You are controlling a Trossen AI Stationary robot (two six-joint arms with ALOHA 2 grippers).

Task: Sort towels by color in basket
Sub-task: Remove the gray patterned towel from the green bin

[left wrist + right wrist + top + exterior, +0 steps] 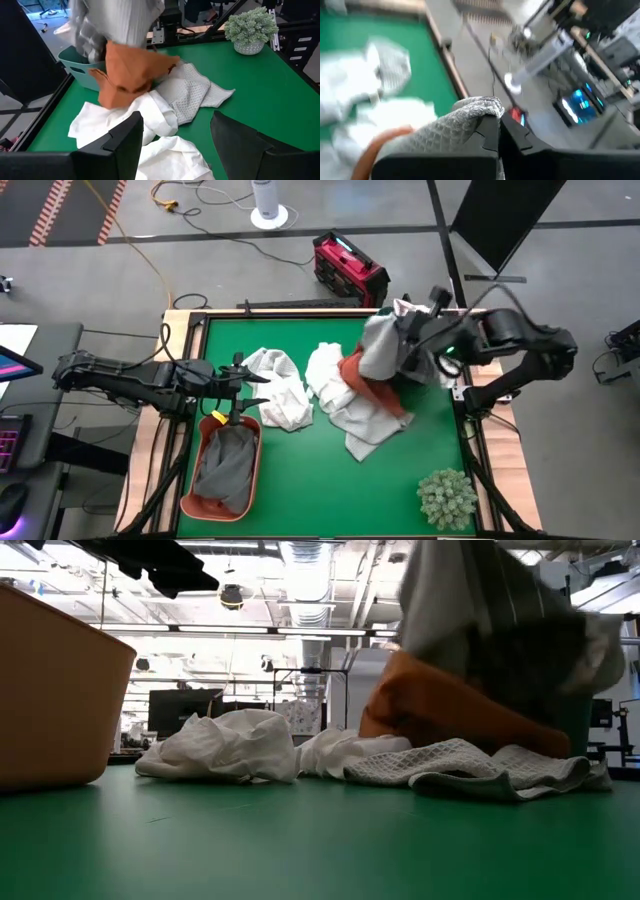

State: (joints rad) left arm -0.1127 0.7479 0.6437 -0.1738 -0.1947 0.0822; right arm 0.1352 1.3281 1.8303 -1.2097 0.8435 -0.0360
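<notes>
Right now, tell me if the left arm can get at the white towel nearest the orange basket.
Probably yes: the left pincer is open well above the white towel, with nothing lying between them.

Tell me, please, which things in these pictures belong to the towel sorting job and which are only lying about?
Belong to the job:
- soft grey cloth towel, lifted by the right gripper
- rust-orange cloth towel
- white cloth towels
- brown plastic basket holding a grey towel
- teal plastic basket

Only lying about:
- spiky pale-green plant ball
- red box on the floor
</notes>
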